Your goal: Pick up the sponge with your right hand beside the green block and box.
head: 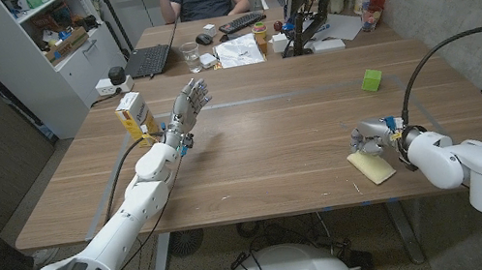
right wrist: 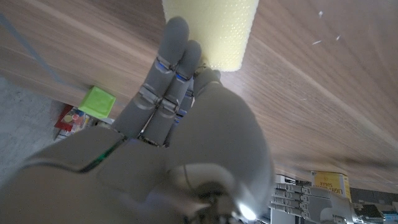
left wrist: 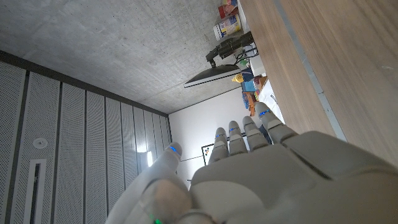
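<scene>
While one sponge point(head: 371, 167) lies on the table, right robot hand point(head: 375, 136) is down at it, grasp unclear.

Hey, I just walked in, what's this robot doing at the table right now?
The robot's right hand is down at the pale yellow rectangular sponge, which lies flat on the wooden table near its front edge. In the right wrist view its fingers reach onto the sponge, but whether they grip it is unclear. The small green block sits farther back. The left hand is raised, fingers spread, holding nothing, beside a yellow and white box.
</scene>
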Controlling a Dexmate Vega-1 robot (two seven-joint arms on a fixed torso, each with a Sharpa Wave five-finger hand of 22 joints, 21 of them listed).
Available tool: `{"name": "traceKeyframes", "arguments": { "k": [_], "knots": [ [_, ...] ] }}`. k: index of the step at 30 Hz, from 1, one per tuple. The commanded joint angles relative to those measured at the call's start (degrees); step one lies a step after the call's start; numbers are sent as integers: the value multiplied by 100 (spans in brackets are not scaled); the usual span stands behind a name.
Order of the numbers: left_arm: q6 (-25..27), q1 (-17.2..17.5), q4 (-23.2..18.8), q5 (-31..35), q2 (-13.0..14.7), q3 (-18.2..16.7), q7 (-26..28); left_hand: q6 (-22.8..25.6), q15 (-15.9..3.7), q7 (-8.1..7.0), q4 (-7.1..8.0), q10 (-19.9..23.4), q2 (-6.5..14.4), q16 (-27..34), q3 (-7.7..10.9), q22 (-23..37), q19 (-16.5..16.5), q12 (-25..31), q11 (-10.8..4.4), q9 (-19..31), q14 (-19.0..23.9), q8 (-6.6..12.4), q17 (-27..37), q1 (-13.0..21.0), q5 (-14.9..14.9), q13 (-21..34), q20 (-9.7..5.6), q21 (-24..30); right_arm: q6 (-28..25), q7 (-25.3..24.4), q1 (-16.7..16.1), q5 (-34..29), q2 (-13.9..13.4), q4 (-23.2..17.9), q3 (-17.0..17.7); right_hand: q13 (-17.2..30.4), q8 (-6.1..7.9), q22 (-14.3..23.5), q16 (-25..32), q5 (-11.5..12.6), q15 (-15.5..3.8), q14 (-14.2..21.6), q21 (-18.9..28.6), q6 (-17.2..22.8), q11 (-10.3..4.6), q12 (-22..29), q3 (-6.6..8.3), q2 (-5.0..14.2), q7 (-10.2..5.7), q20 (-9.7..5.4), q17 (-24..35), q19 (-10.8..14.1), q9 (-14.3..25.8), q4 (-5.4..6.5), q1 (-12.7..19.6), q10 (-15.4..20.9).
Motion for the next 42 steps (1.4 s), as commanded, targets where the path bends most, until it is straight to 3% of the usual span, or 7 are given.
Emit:
{"name": "traceKeyframes", "arguments": {
  "k": [1, 6, 14, 21, 30, 42],
  "knots": [
    [-23, 24, -33, -13, 20, -27, 2, 45, 25, -24, -5, 10, -33, 24, -41, 10, 29, 36, 7, 16, -28, 37, 13, -12, 36, 17, -7, -13, 523, -1818, -792, -359, 75, 172, 413, 9, 130, -6, -58, -25, -241, 303, 104, 107, 103, 182, 60, 121, 41, -11, -67, 112, 97, -21, 268, 277],
    [-4, 66, -110, -18, 46, -27, 4, 46, 24, -21, 0, 11, -39, 24, -52, 10, 27, 36, 12, 16, -29, 37, 13, -19, 36, 17, -3, -17, 744, -2344, -1141, -420, 86, 227, 716, -37, 191, -25, -107, -39, -234, 388, 156, 117, 114, 176, 61, 107, 47, -10, -117, 133, 151, -20, 313, 316],
    [33, 164, -338, -9, 134, -48, 55, 44, 23, -20, 8, 10, -43, 23, -66, 11, 28, 36, 9, 17, -31, 37, 14, -28, 38, 17, -2, -22, 738, -2568, -1545, -568, 114, 97, 1169, -81, 280, -63, -195, -53, -229, 486, 234, 135, 149, 175, 61, 87, 60, -5, -160, 134, 229, -8, 366, 343],
    [61, 223, -425, -26, 167, -57, 70, 50, 21, -10, 13, 2, -43, 23, -75, 12, 31, 33, 1, 17, -32, 39, 14, -33, 40, 17, -4, -26, 889, -2736, -1805, -872, 327, 120, 1473, -97, 323, -84, -227, -53, -228, 535, 269, 154, 144, 176, 64, 80, 78, -5, -152, 119, 262, -5, 396, 345],
    [25, 328, -576, -54, 219, -108, 111, 53, 26, -12, 20, 14, -41, 24, -86, 12, 32, 37, 4, 17, -32, 40, 14, -37, 43, 17, 2, -32, 1118, -2527, -2162, -1234, 601, 14, 2061, -107, 374, -121, -307, -55, -223, 579, 332, 145, 137, 187, 66, 73, 79, -3, -143, 88, 312, 10, 427, 347],
    [7, 388, -633, -61, 242, -139, 158, 52, 27, -8, 26, 6, -33, 24, -97, 12, 35, 34, 6, 17, -32, 40, 14, -37, 46, 17, 5, -39, 1539, -2114, -2169, -1878, 1240, 33, 2368, -120, 392, -168, -396, -56, -220, 631, 421, 155, 142, 206, 63, 58, 76, -4, -122, 75, 290, 26, 452, 370]
  ]
}}
